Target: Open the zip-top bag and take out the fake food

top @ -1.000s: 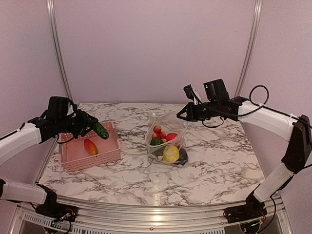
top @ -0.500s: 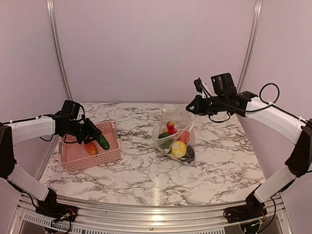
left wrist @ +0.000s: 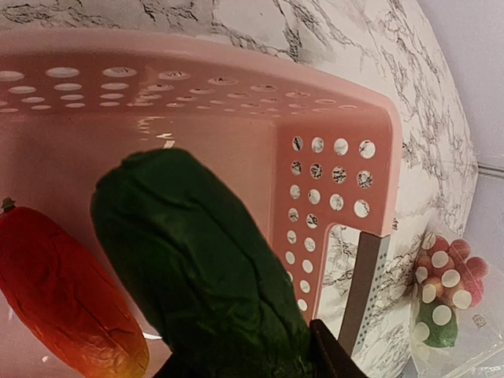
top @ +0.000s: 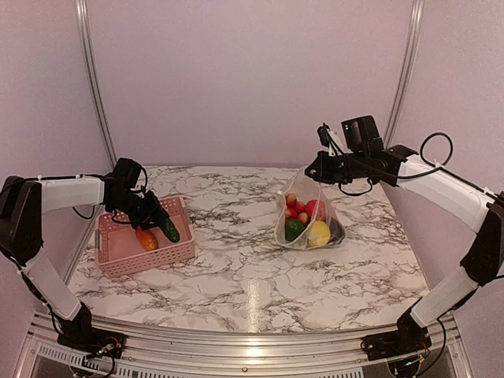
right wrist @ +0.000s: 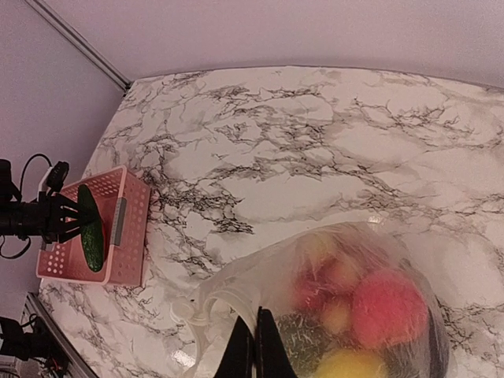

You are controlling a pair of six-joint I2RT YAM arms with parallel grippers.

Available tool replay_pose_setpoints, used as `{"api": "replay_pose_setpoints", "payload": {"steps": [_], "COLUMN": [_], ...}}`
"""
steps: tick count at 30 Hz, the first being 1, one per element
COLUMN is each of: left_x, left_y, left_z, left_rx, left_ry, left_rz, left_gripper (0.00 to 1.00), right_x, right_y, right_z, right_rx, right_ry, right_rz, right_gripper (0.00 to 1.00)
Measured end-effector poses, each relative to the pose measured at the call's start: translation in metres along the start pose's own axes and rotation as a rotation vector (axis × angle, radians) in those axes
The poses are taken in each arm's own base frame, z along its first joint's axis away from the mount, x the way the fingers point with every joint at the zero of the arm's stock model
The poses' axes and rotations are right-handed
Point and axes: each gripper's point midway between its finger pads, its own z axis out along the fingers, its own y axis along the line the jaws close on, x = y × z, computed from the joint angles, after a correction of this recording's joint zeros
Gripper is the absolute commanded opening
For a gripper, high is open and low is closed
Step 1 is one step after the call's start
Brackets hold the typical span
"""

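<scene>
The step in hand looked like unloading: the left gripper (top: 153,213) was clamped on a dark green toy cucumber (top: 165,227), held tilted just above the floor of the pink perforated basket (top: 150,257), right beside an orange-red toy (top: 146,239) that already lay inside. On the other side of the marble table (top: 236,276), well apart from the basket, the right gripper (top: 311,172) had its fingers pinched together on the top edge of the zip-top bag (top: 302,206), holding it up by the rim so that it hung with its bottom seemingly resting on the table. Most of the fake food (top: 309,223) sat inside it, red, green, yellow and a dark piece bunched at the bottom. The wrist view did not show clearly how wide the mouth stood. By my judgement the task was only partly done: the next move called for the left jaws to part and let the cucumber settle in the basket, then for that arm to go to the bag's mouth for another piece while the right kept the rim raised
</scene>
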Motion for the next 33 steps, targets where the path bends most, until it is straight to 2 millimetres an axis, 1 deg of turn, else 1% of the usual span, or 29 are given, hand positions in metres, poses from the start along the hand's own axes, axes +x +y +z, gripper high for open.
{"api": "replay_pose_setpoints", "payload": {"steps": [2,3,6,9,13,16,20,22,24,25,27,30,33], "left_x": [0.001,0.002,0.004,0.004,0.001,-0.002,-0.001,0.006,0.019,0.027,0.048,0.075,0.104], "left_y": [0.003,0.005,0.01,0.01,-0.006,-0.02,-0.05,-0.071,-0.092,-0.103,-0.126,-0.156,-0.183], "left_z": [0.0,0.0,-0.001,-0.008,-0.028,-0.048,-0.076,-0.084,-0.087,-0.086,-0.083,-0.076,-0.056], "left_rx": [-0.012,-0.02,-0.041,-0.039,0.013,0.067,0.169,0.231,0.286,0.313,0.367,0.446,0.511], "left_ry": [0.008,0.012,0.021,0.016,-0.021,-0.058,-0.12,-0.135,-0.133,-0.128,-0.105,-0.087,-0.04], "left_rz": [0.001,0.001,-0.001,0.004,0.043,0.078,0.143,0.19,0.241,0.269,0.317,0.358,0.372], "left_gripper": [0.6,0.64,0.74,0.81,0.87,0.91,0.92,0.92,0.92,0.91,0.9,0.85,0.8], "right_x": [0.001,0.002,0.006,0.007,0.002,0.004,0.014,0.028,0.048,0.057,0.068,0.07,0.068], "right_y": [0.002,0.004,0.007,0.012,0.022,0.027,0.03,0.028,0.024,0.022,0.022,0.029,0.035], "right_z": [0.006,0.01,0.026,0.044,0.066,0.071,0.073,0.076,0.08,0.081,0.083,0.085,0.085], "right_rx": [-0.02,-0.032,-0.064,-0.099,-0.141,-0.165,-0.2,-0.216,-0.224,-0.226,-0.235,-0.261,-0.278], "right_ry": [0.007,0.012,0.036,0.068,0.091,0.108,0.132,0.161,0.203,0.227,0.255,0.259,0.251], "right_rz": [0.006,0.008,0.014,0.016,0.005,-0.001,-0.004,0.002,0.014,0.02,0.027,0.021,0.015], "right_gripper": [0.0,0.0,0.0,0.0,0.0,0.0,0.0,0.0,0.0,0.0,0.0,0.0,0.0]}}
